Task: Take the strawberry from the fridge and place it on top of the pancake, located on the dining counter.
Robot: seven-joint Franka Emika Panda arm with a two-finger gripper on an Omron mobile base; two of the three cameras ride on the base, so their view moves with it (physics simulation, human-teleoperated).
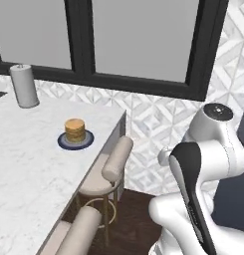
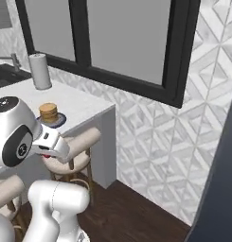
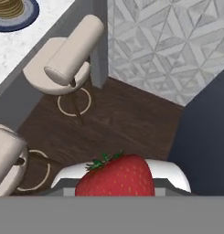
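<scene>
The strawberry point(image 3: 115, 176) sits fat and glossy at the bottom of the hand view, bright red with pale seed dimples and a ragged green leaf cap, and the jaws are clamped on it, though the finger tips themselves are hidden behind the fruit. Below it lies dark wood-grain floor.

The pancake point(image 1: 74, 130) is a short stack of round golden-tan discs with darker edges, standing on a flat dark blue plate point(image 1: 63, 143) near the right edge of the desk point(image 1: 29, 174), a broad white slab of marble-patterned stone with faint grey veining and a grey base. Toward the far edge of the desk stands a paper towel roll point(image 1: 25, 85), a plain pale upright cylinder.

Tucked against the desk's right edge are two stools point(image 1: 106, 172), each with a padded beige seat, a rounded bolster-shaped backrest and thin brass-coloured legs joined by a ring.

The wall behind is tiled in a grey-white faceted diamond relief, with a black-framed window point(image 1: 138, 45) of flat grey panes above it. The arm point(image 1: 203, 164) is smooth white with dark joint covers.
</scene>
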